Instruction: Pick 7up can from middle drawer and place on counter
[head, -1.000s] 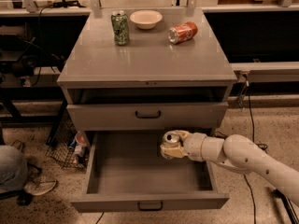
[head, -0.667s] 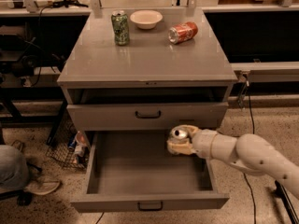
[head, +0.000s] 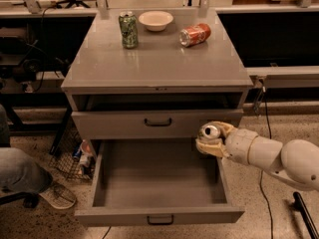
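Observation:
My gripper (head: 212, 138) is at the right side of the open middle drawer (head: 159, 215), level with its upper rim. It is shut on the 7up can (head: 210, 132), a small pale can whose silver top faces the camera. The can is held above the drawer's right wall, in front of the lower right part of the shallower drawer (head: 157, 122). The white arm comes in from the right. The counter (head: 157, 63) lies above, glossy grey.
On the counter stand a dark green can (head: 128, 30), a white bowl (head: 156, 20) and an orange can (head: 195, 35) lying on its side. A person's leg and shoe (head: 55, 195) are at the left. A wire basket (head: 75, 158) sits beside the cabinet.
The gripper has lifted the 7up can up and to the right, from inside the drawer to its right upper edge.

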